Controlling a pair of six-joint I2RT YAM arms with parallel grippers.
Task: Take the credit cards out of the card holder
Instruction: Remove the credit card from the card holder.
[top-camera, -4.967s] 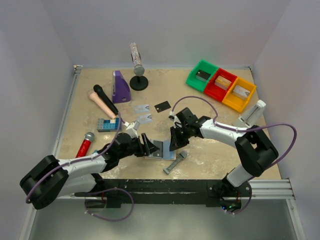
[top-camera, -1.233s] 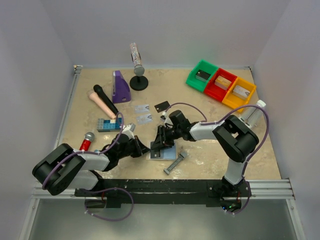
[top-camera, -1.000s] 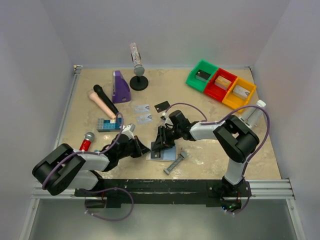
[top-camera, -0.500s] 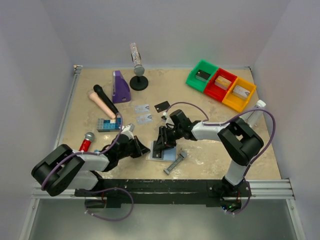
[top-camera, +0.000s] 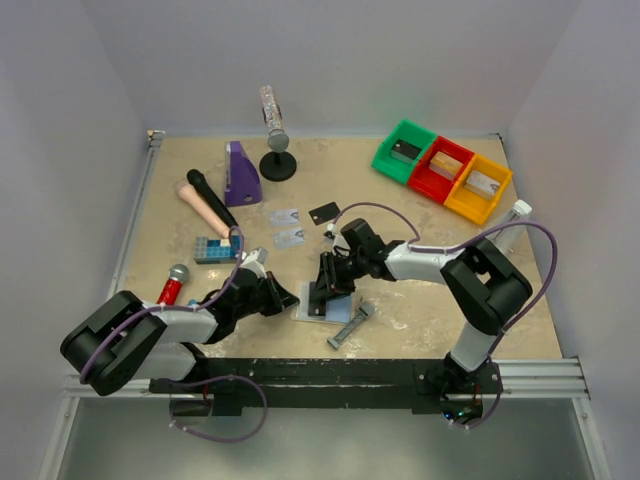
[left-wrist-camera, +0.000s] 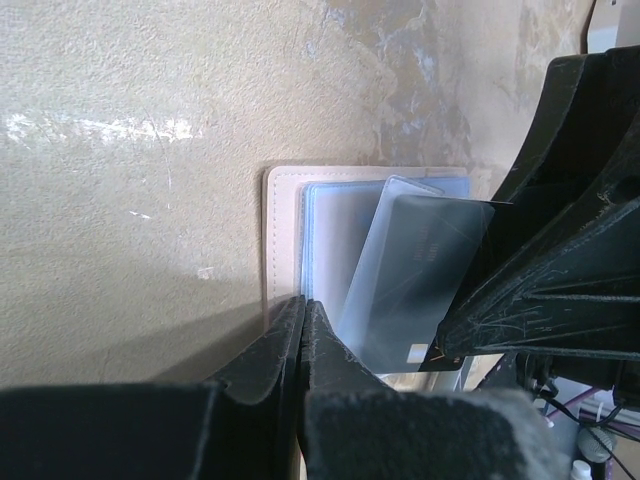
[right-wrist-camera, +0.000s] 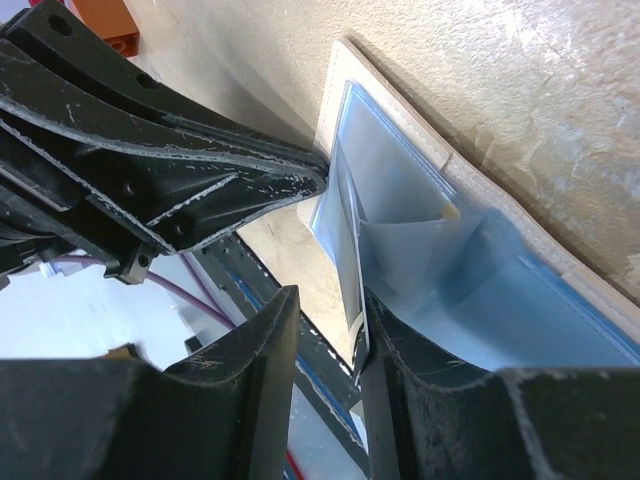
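The card holder (top-camera: 330, 306) lies open on the table, pale blue panels up, tan edging (left-wrist-camera: 282, 230) showing. My left gripper (left-wrist-camera: 303, 300) is shut, its tip pressed on the holder's left panel (top-camera: 290, 297). One dark, glossy credit card (left-wrist-camera: 420, 270) sticks halfway out of a pocket. My right gripper (right-wrist-camera: 325, 300) is open around that card's (right-wrist-camera: 345, 255) free edge; the card leans on one finger, the other stands apart (top-camera: 322, 292). Two pale grey cards (top-camera: 284, 216) (top-camera: 289, 236) and a black card (top-camera: 324, 211) lie loose farther back.
A grey bar tool (top-camera: 350, 325) lies just right of the holder. A blue studded block (top-camera: 216, 248), a red microphone (top-camera: 170, 290), a black microphone (top-camera: 210, 197) and a purple object (top-camera: 240, 173) are on the left. Green, red and yellow bins (top-camera: 440, 168) stand at the back right.
Five seconds ago the left gripper was open and higher up; it is now shut and down on the holder. Over the last second the right jaws narrowed slightly around the card.
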